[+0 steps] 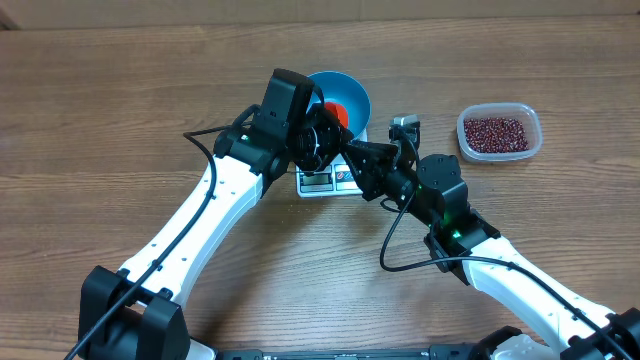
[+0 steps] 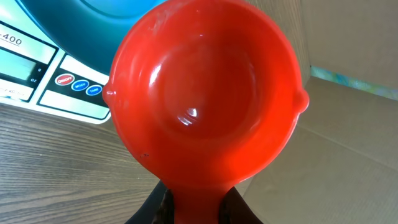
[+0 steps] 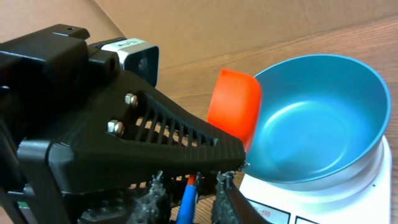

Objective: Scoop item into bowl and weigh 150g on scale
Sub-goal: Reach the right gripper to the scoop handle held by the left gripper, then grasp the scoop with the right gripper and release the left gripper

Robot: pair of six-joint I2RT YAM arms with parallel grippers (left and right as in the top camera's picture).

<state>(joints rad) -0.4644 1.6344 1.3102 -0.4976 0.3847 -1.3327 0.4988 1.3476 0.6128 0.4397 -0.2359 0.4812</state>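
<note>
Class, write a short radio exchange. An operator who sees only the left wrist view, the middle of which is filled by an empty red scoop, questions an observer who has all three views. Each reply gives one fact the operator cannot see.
Operator: The middle of my view is all red scoop. Are there any beans in the blue bowl yet?
Observer: No. The right wrist view shows its inside bare, with no beans in it.
Operator: Then where are the beans?
Observer: The overhead view shows them in a clear tub on the table. It stands apart from the scale, off to its right on the right arm's side.
</note>
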